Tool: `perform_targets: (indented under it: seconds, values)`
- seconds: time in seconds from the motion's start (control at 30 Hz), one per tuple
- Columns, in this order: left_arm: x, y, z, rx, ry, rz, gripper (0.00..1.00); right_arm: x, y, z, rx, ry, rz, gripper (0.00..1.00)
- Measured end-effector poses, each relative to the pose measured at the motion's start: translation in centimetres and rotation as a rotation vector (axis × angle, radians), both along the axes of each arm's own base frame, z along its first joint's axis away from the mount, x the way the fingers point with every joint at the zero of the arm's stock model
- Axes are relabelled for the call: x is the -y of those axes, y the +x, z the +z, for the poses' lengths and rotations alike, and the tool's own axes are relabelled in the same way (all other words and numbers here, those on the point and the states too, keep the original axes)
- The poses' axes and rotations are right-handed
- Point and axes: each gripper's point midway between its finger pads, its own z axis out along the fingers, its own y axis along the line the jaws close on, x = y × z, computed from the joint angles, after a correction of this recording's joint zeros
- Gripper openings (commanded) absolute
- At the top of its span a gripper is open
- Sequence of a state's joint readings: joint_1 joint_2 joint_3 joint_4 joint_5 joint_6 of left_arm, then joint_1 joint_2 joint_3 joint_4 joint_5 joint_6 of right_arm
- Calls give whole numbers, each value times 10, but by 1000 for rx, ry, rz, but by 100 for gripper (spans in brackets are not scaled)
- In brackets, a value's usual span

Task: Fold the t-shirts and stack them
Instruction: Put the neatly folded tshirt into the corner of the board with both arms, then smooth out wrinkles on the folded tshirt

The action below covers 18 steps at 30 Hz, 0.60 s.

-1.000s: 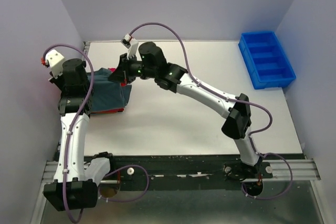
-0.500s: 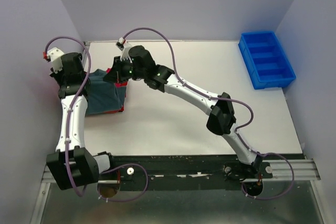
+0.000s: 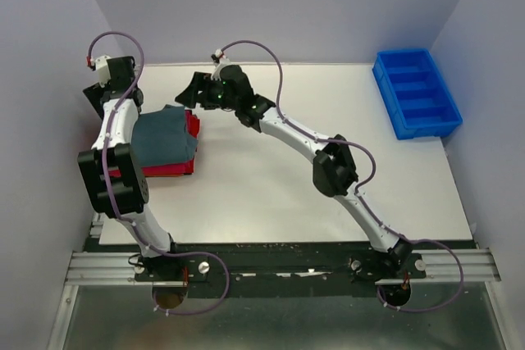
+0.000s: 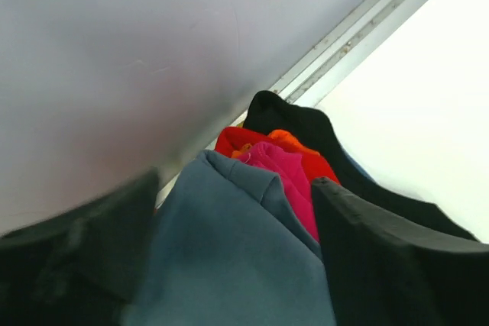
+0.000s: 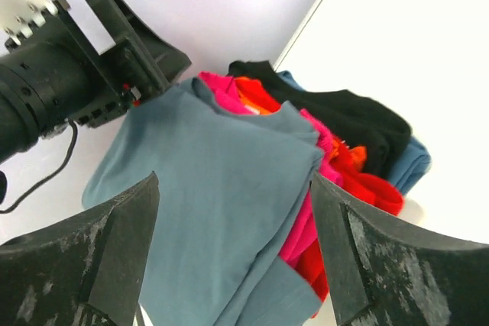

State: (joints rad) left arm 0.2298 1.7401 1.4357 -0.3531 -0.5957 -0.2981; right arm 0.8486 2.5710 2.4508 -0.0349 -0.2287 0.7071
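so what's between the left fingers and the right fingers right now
The folded slate grey-teal cloth t-shirt, topping the stack, lies between them: the right wrist view shows it stretching from the right fingers to the left fingers.

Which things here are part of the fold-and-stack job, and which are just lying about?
Job: dark slate grey-teal folded cloth t-shirt; red and pink folded cloth t-shirts beneath it.
Lying about: blue plastic compartmented bin, far right corner.
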Motion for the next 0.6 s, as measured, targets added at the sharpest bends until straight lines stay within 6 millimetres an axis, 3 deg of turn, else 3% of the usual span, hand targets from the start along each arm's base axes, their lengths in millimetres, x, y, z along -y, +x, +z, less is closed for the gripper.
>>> perform_targets:
  seconds: [0.1, 0.2, 0.27, 0.4, 0.47, 0.53, 0.6]
  values:
    - [1, 2, -1, -11, -18, -4, 99, 11, 10, 5, 14, 3, -24, 70]
    - [5, -4, 18, 23, -21, -18, 95, 17, 0, 17, 26, 2, -15, 50]
    - [9, -10, 39, 68, -23, -29, 80, 16, -11, 29, 40, 12, 6, 32]
    - [19, -39, 99, 207, -32, -26, 29, 4, -40, 50, 53, 52, 72, 10]
    - [21, -55, 115, 261, -43, -21, 5, -7, -59, 50, 45, 64, 112, 2]
    - [20, -72, 114, 292, -83, -21, 0, -19, -81, 42, 24, 58, 155, 1]
    - [13, -86, 95, 281, -137, -3, 0, -33, -105, 32, -1, 53, 205, 1]
